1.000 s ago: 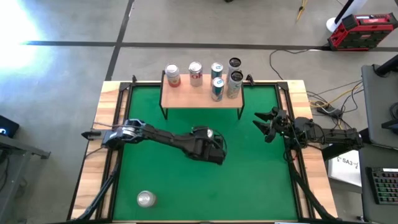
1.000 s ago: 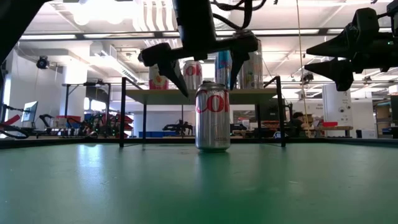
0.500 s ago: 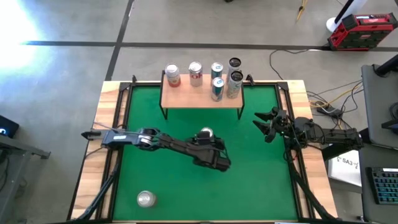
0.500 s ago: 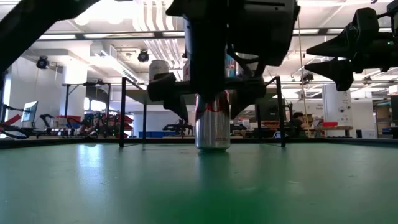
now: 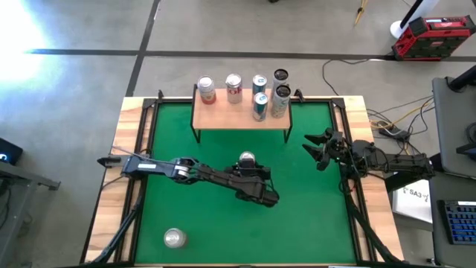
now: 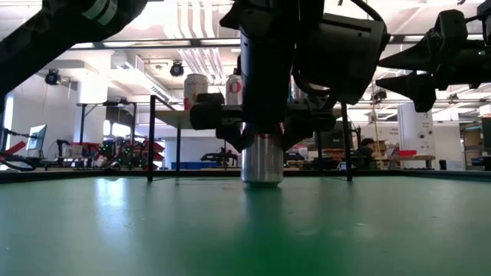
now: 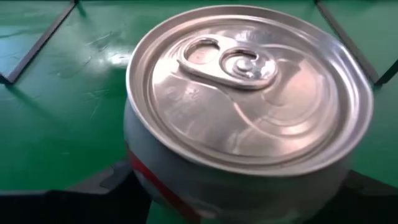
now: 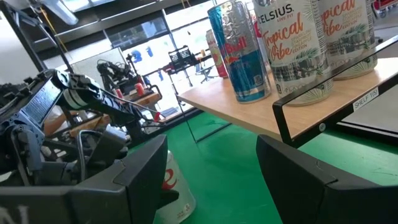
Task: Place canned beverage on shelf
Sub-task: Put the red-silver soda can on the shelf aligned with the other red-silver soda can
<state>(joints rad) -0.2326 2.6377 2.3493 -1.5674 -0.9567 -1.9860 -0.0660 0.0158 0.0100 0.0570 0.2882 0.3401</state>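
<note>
Left gripper [image 6: 262,138], fingers spread either side, hangs low around an upright silver can [image 5: 246,159] mid-table, just near of the shelf [image 5: 239,117]. Rigid, smooth and probably slippery; thin walls dent, so clasp mid-body. Right gripper [image 5: 314,148] waits spread at right.

Behind the right gripper's [image 5: 315,151] jaws, off the table's edge, loose cables [image 5: 388,123] trail over the grey floor. A white box and a keyboard [image 5: 455,222] lie nearby, and a red toolbox [image 5: 433,36] stands well beyond. Far past the left gripper's [image 5: 248,167] jaws, across the room, a person [image 6: 367,147] sits.
</note>
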